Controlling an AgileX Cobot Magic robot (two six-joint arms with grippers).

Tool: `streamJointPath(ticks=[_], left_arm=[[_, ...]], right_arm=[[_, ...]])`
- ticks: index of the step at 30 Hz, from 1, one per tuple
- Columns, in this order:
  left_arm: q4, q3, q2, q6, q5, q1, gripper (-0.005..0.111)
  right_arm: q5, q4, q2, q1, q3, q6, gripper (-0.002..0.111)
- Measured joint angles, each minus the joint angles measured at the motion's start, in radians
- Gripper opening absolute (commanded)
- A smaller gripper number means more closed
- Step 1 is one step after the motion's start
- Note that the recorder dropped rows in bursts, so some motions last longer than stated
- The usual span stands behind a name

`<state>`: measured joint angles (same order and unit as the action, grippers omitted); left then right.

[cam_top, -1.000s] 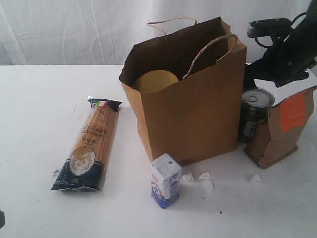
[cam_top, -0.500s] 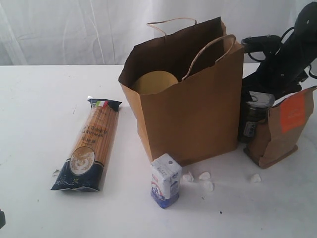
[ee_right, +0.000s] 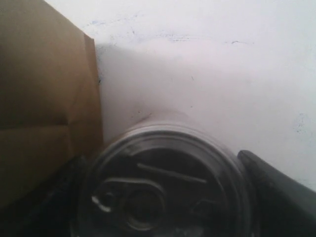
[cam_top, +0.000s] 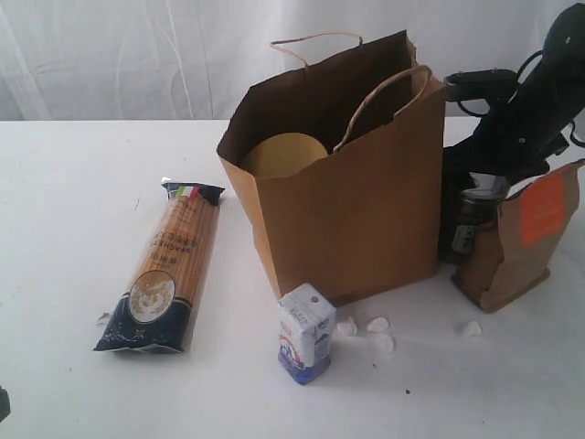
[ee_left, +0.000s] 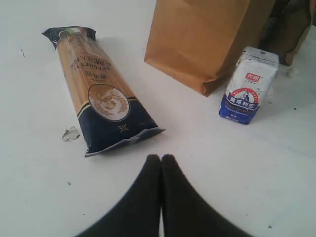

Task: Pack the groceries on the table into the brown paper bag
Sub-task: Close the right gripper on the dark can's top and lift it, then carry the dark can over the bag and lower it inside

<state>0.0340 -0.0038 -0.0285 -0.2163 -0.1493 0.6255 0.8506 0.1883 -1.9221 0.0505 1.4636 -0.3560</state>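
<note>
While right tool (ee_right: 168, 207) straddles dark tin can (cam_top: 466, 224), grip unclear, left tool (ee_left: 161, 165) clenched, empty

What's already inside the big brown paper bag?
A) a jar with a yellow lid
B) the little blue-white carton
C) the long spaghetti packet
A: a round yellow lid shows inside the brown paper bag; the spaghetti packet and carton sit outside on the table.

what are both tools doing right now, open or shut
left tool: shut, holding nothing
right tool: fingers either side of the dark tin can; whether it grips cannot be told
</note>
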Motion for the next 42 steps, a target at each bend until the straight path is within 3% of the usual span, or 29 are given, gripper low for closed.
streamJointPath(ticks=[18, 31, 42], left_arm=[[0.0, 0.0, 0.0, 0.0, 0.0, 0.0, 0.0], [0.0, 0.0, 0.0, 0.0, 0.0, 0.0, 0.0], [0.0, 0.0, 0.0, 0.0, 0.0, 0.0, 0.0]], right_arm=[[-0.06, 0.001, 0.481, -0.021, 0.011, 0.02, 0.0], [-0.016, 0.452, 0.713, -0.013, 0.052, -0.216, 0.0], [0.066, 0.531, 0.657, 0.071, 0.052, -0.324, 0.0]])
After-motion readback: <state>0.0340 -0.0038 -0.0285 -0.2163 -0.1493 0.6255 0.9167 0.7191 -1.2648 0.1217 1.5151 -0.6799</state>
